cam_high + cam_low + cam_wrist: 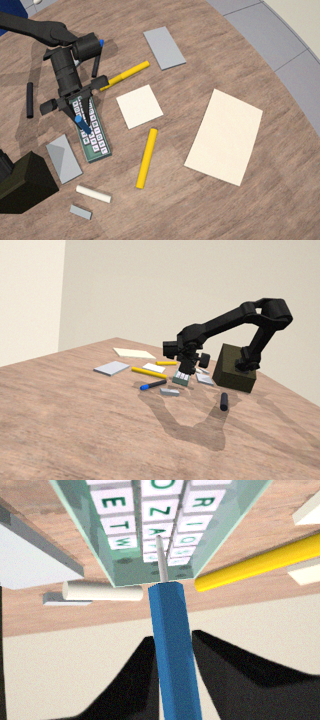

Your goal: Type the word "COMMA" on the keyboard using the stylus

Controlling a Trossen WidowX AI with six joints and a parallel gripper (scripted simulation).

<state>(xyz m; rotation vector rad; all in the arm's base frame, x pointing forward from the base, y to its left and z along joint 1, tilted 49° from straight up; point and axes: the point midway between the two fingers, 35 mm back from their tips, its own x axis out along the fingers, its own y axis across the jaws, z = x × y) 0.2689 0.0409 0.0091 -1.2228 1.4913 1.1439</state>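
Note:
My gripper (84, 126) (172, 641) is shut on the blue stylus (82, 124) (173, 650), gripping its hexagonal body. The fingers are hidden in the exterior view. The stylus's thin grey tip (162, 562) points down over the green keyboard (92, 155) (180, 381) (125, 572). In the wrist view the tip ends over the A key (149, 532), near its right edge, in the middle row; Z is on one side of it and a partly covered key on the other. Whether the tip touches or presses the key cannot be told. The arm hides the keyboard's far end in the top view.
A yellow stick (133, 70) (148, 372) and a white pad (139, 106) (153, 367) lie beside the keyboard. A grey slab (71, 165) (204, 378) lies on its other side. A blue-capped marker (154, 385) and a black rod (29, 100) (224, 401) lie near the arm.

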